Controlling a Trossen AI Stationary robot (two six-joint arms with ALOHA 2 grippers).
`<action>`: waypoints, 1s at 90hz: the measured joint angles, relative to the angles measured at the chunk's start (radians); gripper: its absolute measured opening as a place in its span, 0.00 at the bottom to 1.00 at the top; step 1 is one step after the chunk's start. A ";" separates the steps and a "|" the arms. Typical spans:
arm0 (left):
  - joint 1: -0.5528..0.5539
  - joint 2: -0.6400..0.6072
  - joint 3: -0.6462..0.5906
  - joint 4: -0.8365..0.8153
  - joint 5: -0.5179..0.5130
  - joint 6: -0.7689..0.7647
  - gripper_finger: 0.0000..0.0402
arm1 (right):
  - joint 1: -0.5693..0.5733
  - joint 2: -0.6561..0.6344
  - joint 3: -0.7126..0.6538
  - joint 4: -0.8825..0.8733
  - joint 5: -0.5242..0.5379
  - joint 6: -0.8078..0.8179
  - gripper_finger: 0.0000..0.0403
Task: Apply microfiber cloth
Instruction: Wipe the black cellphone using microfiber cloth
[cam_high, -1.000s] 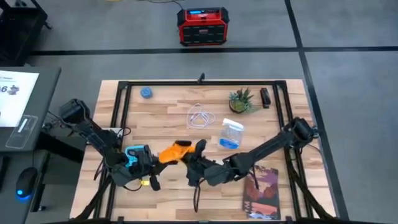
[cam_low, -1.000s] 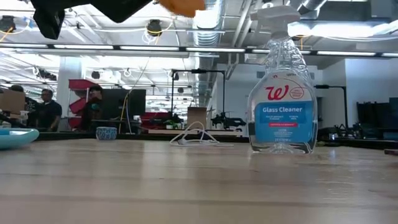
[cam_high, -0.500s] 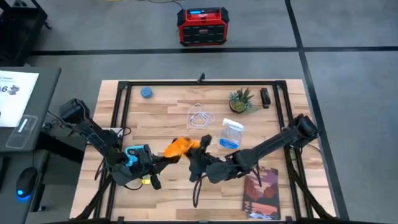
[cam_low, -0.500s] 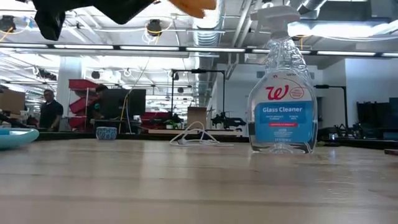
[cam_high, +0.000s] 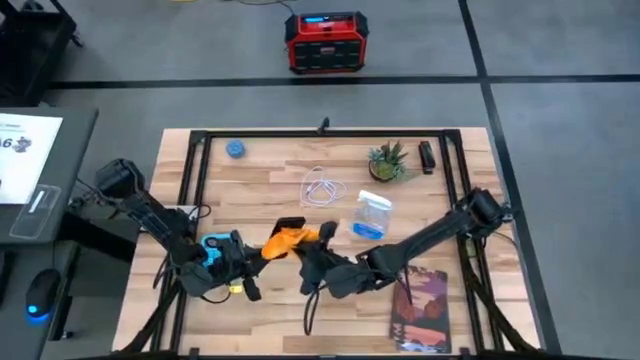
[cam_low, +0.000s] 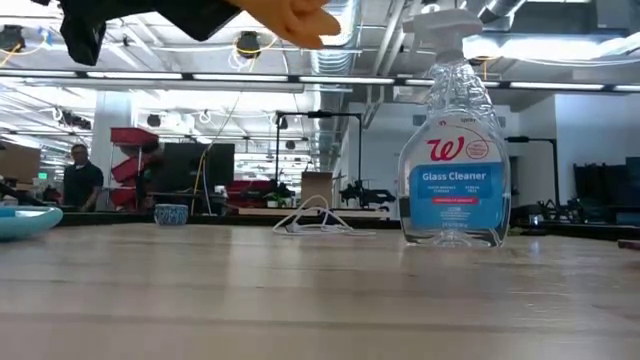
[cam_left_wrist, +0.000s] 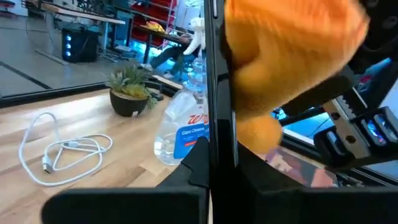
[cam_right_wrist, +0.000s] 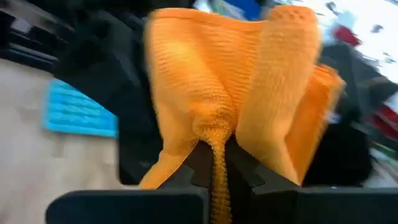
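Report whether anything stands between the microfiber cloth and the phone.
Nothing visible does. The right end effector grips the microfiber cloth directly beside the phone, which the left end effector holds on edge.

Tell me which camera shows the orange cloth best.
The right wrist view: the microfiber cloth fills it, pinched in the right hand. The left wrist view shows one bulging part, the high view a small bunch, the low view only a corner.

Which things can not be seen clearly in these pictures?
- Black phone screen: left wrist view, covered by the microfiber cloth.
- Left pincer: high view, too small to read its grip.
- Blue calculator: right wrist view, blurred, partly hidden.
- Book: high view, right arm crosses it.
- Low view: left arm cut off at the top edge.
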 joint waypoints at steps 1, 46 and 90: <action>0.000 0.000 0.000 0.001 0.002 0.004 0.02 | 0.000 0.003 0.001 -0.002 -0.010 0.004 0.00; 0.040 0.000 -0.001 0.061 -0.031 0.018 0.02 | -0.015 0.033 -0.001 -0.024 -0.146 0.195 0.00; 0.085 -0.001 0.000 0.109 0.006 0.068 0.02 | -0.029 0.032 0.000 -0.036 -0.056 0.236 0.00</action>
